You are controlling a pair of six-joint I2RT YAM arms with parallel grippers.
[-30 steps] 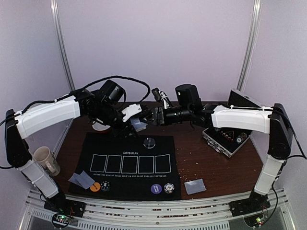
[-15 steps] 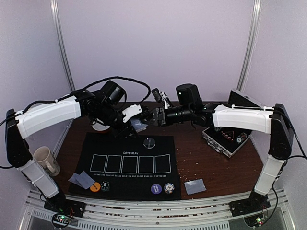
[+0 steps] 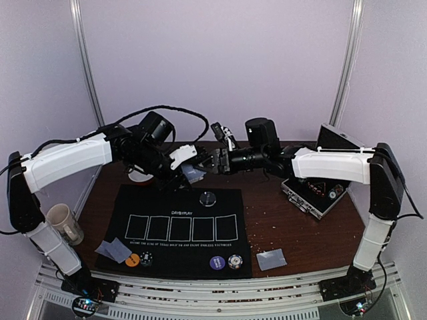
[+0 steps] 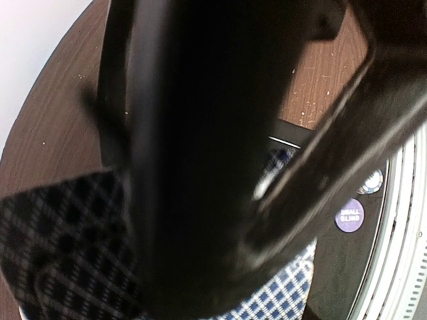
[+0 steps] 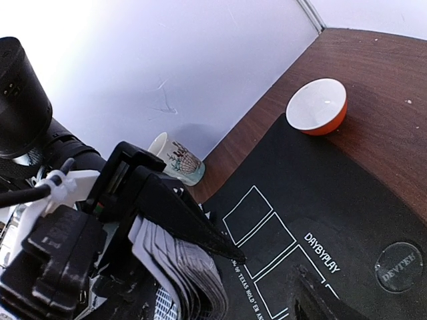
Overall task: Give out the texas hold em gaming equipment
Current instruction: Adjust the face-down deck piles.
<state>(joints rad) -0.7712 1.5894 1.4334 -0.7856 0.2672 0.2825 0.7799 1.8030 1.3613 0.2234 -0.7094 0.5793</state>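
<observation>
My left gripper [image 3: 187, 169] is shut on a deck of grey-blue-backed cards [image 3: 195, 175], held above the far edge of the black mat [image 3: 180, 248]. The deck also shows in the right wrist view [image 5: 183, 277], clamped under a left finger [image 5: 180, 217]. My right gripper [image 3: 215, 163] is open, right against the deck; one of its fingertips [image 5: 312, 297] shows. A clear disc [image 3: 208, 198] lies on the mat. An orange chip [image 3: 132, 260], a black-and-white chip [image 3: 146, 258], a purple chip [image 3: 217, 263] and another black-and-white chip [image 3: 234, 262] lie along the near edge. Dealt cards lie at the near left [image 3: 113, 250] and near right [image 3: 271, 259].
A beige mug [image 3: 65, 223] stands at the left table edge. A red-and-white bowl [image 5: 317, 107] sits behind the mat, under my left arm. An open metal case [image 3: 313, 193] lies at the right. The mat has five outlined card boxes.
My right gripper has edged slightly toward the deck. The left gripper and the deck have stayed in place.
</observation>
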